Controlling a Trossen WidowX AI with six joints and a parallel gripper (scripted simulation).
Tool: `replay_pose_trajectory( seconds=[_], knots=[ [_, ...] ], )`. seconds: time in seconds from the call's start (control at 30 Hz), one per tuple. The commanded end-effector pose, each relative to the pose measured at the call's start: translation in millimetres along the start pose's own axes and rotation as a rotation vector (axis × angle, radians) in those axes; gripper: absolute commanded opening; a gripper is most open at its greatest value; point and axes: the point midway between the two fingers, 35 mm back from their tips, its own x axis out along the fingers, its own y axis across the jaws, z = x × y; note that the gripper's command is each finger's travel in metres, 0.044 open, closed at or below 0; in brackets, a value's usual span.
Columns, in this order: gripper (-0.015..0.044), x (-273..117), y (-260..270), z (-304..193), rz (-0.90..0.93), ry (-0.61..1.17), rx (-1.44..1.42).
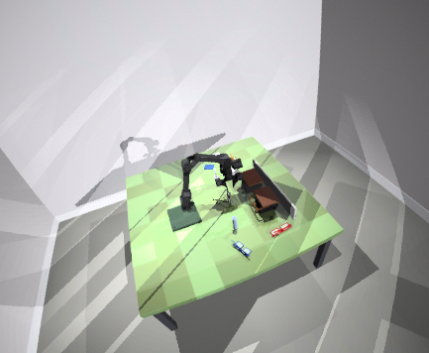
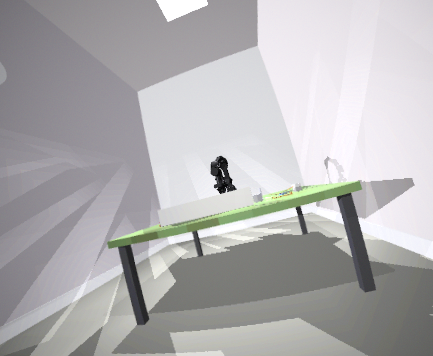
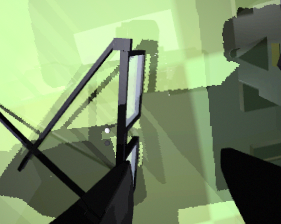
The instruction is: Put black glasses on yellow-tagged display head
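Green table (image 1: 197,268) (image 2: 324,193), red glasses (image 1: 280,229).

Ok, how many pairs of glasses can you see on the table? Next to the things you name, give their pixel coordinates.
4: the black pair (image 1: 222,200) (image 3: 123,90) under the gripper (image 1: 227,184) (image 3: 176,163), the blue pair (image 1: 242,249) near the front edge, the red pair (image 1: 280,229) beside the display heads (image 1: 267,197), the orange-brown pair at the far end of the table. More could be hidden behind the heads.

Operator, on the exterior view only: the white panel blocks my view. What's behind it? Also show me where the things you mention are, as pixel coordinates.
Observer: From the top, two brown-topped heads (image 1: 251,177) (image 1: 267,196) stand on the arm's side of the panel (image 1: 277,192) (image 2: 204,206).

Operator: Is the end effector open?

Observer: Yes. In the wrist view, the end effector's (image 1: 227,183) (image 2: 226,190) (image 3: 177,159) fingers stand apart.

Operator: And the black glasses?

Observer: The wrist view shows the black glasses (image 1: 228,197) (image 3: 123,90) with both temples unfolded, one finger overlapping them in view; I can't confirm contact.
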Motion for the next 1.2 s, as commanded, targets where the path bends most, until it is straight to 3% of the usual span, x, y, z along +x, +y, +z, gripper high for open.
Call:
replay_pose_trajectory(
  seconds=[0.0,0.17,0.27,1.17],
  knots=[
    [0.0200,10,34,-41,0.017,0.005,0.165],
    [0.0200,11,38,-46,0.018,0.006,0.195],
    [0.0121,11,38,-46,0.018,0.006,0.195],
    [0.0120,40,35,-46,0.018,0.006,0.195]
  ],
)
